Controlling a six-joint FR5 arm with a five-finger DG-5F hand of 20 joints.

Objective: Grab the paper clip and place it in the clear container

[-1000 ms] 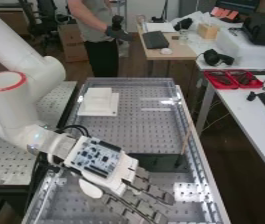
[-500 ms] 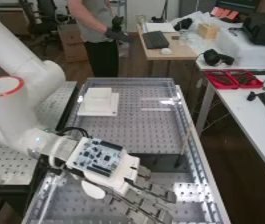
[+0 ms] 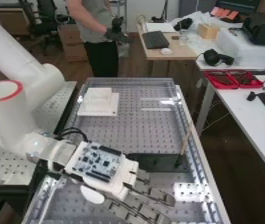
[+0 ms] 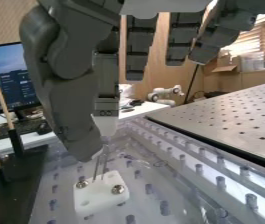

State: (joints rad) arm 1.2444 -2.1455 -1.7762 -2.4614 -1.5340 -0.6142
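In the high view the hand (image 3: 142, 191) is over the near part of the bench, palm down, its fingers stretched straight out. The wrist view has the hand (image 4: 73, 107) open, with the thumb and a straight finger close together above a small white block (image 4: 101, 194) with two screws. A thin wire paper clip (image 4: 105, 166) stands at this block, its top beside the thumb's tip; no grip on it can be made out. A transparent curved edge (image 4: 142, 162) beside the block may belong to the clear container.
A dark box (image 3: 159, 162) with a thin upright stick (image 3: 186, 139) stands just beyond the hand. White stacked plates (image 3: 99, 102) lie further up the perforated bench (image 3: 139, 132). Raised rails run along the bench's sides.
The arm's red-ringed joint has sunk a little in the high view. The hand has shifted slightly right, then a little back, with its fingers still straight.
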